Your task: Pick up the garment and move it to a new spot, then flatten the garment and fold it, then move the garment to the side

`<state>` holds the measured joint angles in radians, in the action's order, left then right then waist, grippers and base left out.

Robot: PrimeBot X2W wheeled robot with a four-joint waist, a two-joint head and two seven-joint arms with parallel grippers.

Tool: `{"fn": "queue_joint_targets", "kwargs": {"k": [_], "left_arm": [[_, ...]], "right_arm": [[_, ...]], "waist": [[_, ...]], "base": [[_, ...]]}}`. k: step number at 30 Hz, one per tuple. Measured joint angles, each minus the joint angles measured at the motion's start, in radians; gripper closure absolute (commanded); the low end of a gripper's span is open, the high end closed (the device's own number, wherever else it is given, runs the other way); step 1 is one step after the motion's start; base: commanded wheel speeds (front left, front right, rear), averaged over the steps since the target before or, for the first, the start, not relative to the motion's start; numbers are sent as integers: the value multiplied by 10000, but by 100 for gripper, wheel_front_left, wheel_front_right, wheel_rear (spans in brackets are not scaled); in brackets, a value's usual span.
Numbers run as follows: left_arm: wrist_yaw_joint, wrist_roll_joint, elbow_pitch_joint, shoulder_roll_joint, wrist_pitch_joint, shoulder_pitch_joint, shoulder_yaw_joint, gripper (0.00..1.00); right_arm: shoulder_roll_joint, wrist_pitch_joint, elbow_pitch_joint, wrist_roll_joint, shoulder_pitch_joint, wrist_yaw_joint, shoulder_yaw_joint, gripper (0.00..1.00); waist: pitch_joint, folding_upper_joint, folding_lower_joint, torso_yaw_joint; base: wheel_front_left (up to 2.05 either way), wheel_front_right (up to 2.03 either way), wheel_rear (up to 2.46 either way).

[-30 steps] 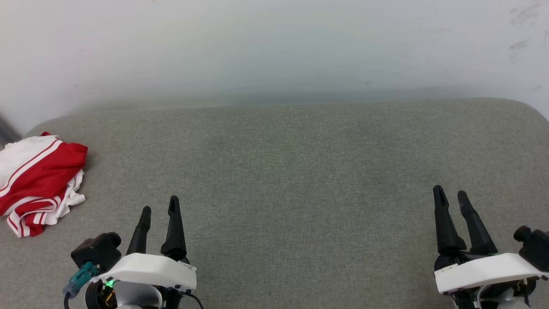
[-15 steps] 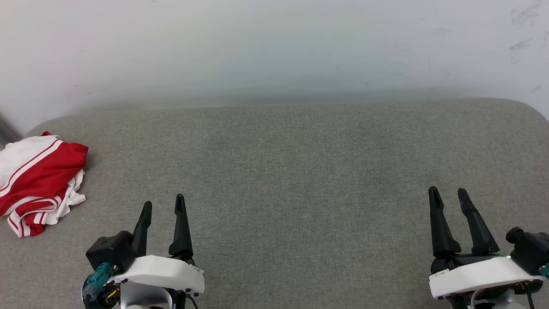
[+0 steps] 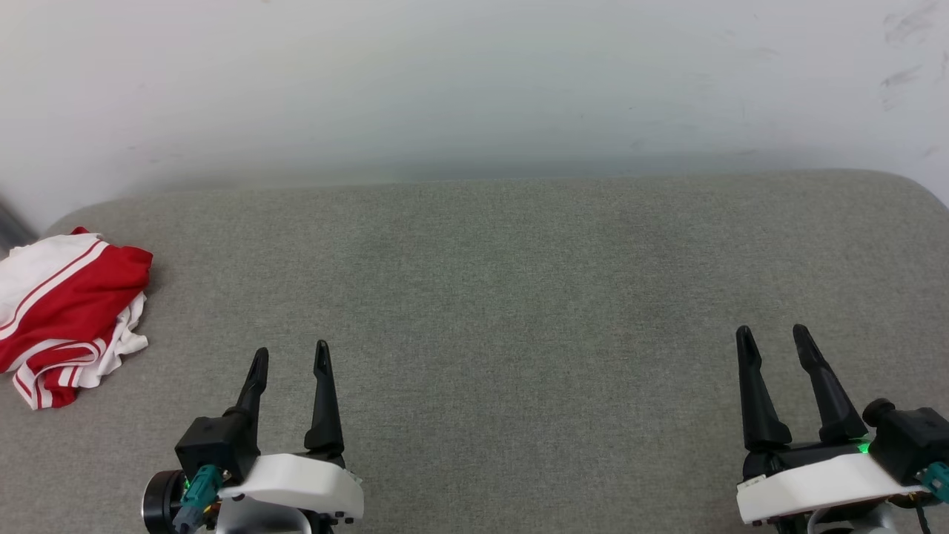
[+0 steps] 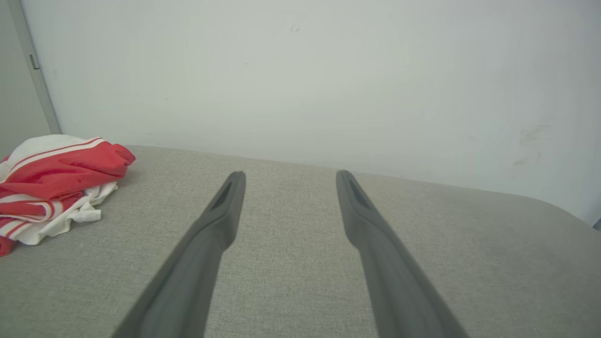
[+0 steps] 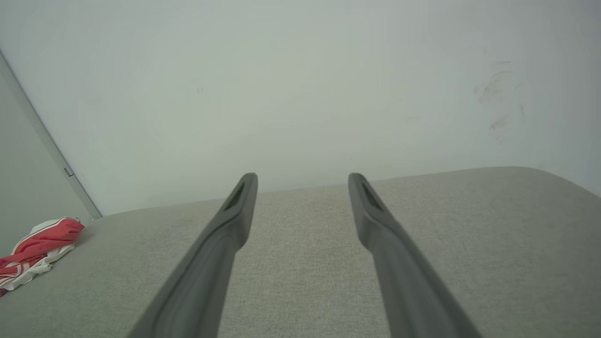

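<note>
Head view gives us, largest first, a matt white painted wall (image 3: 474,74) with faint dark scuff marks (image 3: 901,44) toward its right end. In front of it lies a wide grey cushion of coarse woven fabric (image 3: 519,297) with rounded far corners.

At the cushion's left edge, near its far left corner, lies the garment, a red jersey shirt with white sleeves and red-and-white striped trim (image 3: 67,311). It is gathered into a soft, layered bundle. Thin white edges ruffle out on the side toward the cushion's middle.

Along the near edge we see the left gripper (image 3: 291,350), left of the middle, and the right gripper (image 3: 772,331), close to the near right corner. Each has two long, tapering matt black fingers rising from a glossy white shell. Both pairs are spread apart and hold nothing. Both are well apart from the garment.

Left wrist view adds the bundle's height. A rounded white top sits over a drooping red fold, with striped layers beneath. It also shows a grey upright strip (image 4: 40,70) at the wall's left end and a narrow slot on the inner face of each fingertip. Right wrist view shows us the garment small and low by the same corner.

Smallest are a teal plug (image 3: 196,486) beside the left wrist's black camera block and a green light (image 3: 862,447) on the right wrist.
</note>
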<state>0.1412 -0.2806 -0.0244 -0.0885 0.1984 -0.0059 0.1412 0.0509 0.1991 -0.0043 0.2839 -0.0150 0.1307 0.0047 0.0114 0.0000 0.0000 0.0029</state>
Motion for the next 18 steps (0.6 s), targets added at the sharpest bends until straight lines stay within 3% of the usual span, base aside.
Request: {"fn": "queue_joint_targets", "kwargs": {"k": [18], "left_arm": [[-182, 1139, 2, 146, 355, 182, -73, 0]], "right_arm": [[2, 366, -94, -1057, -120, 0, 4, 0]], "waist": [[-6, 0, 0, 11]], "base": [[0, 0, 0]]}}
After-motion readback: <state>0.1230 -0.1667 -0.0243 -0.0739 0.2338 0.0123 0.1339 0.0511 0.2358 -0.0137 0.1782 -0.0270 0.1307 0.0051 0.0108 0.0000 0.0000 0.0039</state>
